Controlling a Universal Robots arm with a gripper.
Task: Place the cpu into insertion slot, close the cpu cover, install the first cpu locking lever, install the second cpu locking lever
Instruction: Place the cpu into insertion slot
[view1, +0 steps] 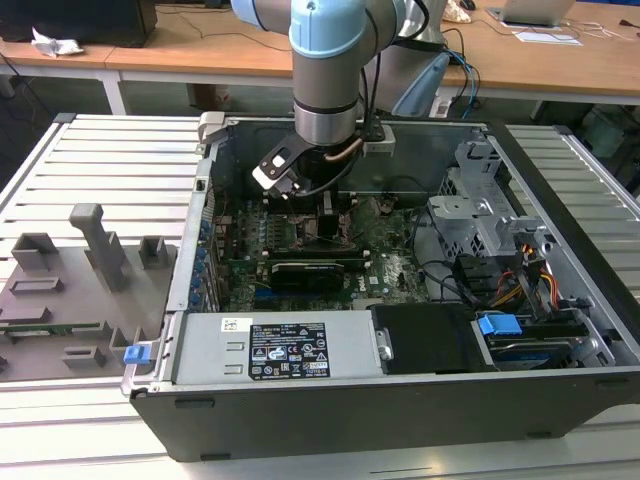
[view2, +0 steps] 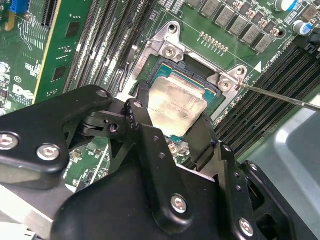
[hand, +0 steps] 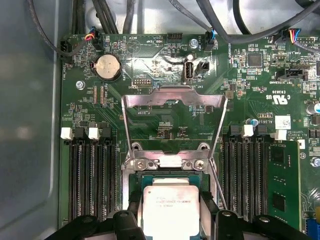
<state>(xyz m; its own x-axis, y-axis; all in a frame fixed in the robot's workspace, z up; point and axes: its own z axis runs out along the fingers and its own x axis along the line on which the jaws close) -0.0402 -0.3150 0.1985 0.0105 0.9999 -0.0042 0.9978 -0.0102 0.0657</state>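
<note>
The chip (hand: 171, 210) sits between my pincer's (view2: 173, 104) fingers (view2: 143, 107), closed to its width on two opposite edges, over the socket (view2: 156, 70), seated or just above, I can't tell; I'd keep it flat and square to the rim and not press. Beyond its tips the cover (hand: 172, 97) stands flipped up, with memory slots (hand: 92, 180) either side of the pincer on the green board (hand: 155, 60), deep inside an open computer case (view1: 400, 415) on a slatted table (view1: 110, 160).

In the exterior view, my slatted metal desk (view1: 110, 150) carries an open computer case (view1: 400, 415) at centre frame and a grey fixture tray (view1: 90, 300) at left.
</note>
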